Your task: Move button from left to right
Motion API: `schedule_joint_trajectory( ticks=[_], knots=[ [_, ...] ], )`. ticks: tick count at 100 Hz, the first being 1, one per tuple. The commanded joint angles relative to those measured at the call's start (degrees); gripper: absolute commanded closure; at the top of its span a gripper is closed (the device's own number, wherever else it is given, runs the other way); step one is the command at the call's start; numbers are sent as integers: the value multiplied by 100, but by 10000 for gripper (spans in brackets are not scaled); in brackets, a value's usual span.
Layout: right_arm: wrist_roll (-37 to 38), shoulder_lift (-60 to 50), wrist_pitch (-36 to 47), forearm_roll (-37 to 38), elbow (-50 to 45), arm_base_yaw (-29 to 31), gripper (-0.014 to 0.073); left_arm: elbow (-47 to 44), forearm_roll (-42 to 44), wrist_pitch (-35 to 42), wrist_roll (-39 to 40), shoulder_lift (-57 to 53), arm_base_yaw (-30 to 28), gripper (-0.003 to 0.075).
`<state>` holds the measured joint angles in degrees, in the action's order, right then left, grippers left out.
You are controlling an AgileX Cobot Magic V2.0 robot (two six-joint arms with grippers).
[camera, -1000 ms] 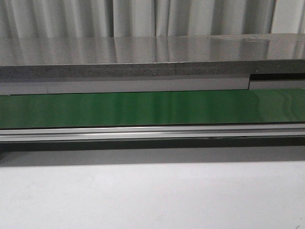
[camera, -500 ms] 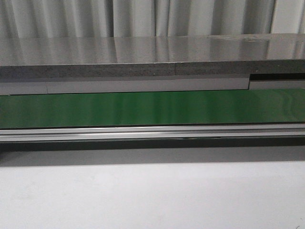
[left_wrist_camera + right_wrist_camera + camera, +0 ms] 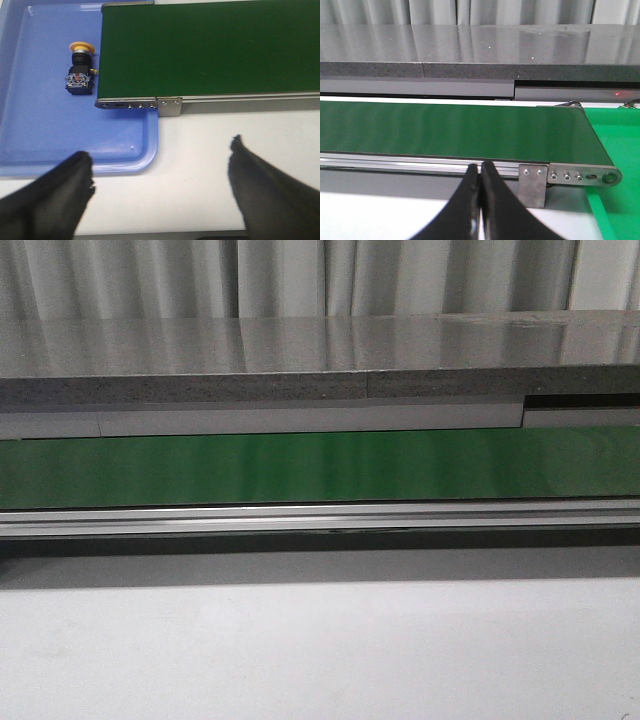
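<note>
A long green belt (image 3: 320,468) runs across the white bench (image 3: 320,650), with a grey stone ledge (image 3: 300,365) and pale curtains (image 3: 300,278) behind it. At the belt's left end sits a blue tray (image 3: 30,135), and the button (image 3: 80,70) lies on its side in it, just beside the belt. The left gripper (image 3: 160,172) hovers over the bench edge, spread wide, holding nothing. The right gripper (image 3: 480,200) faces the belt, fingers pressed together, empty.
</note>
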<state>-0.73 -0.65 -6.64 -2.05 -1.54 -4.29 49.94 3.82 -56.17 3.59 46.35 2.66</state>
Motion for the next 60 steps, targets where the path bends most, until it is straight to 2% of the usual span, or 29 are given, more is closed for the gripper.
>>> schedule_joint_trajectory(
  ticks=[1,35,60],
  knots=[
    [-6,-118,452,34,87,6,662,204,46,321,20,0,36,7],
    [-6,-118,452,34,87,6,662,204,-295,450,20,0,36,123],
    [-6,-118,452,34,87,6,662,393,-9,497,8,301,-88,135]
  ],
)
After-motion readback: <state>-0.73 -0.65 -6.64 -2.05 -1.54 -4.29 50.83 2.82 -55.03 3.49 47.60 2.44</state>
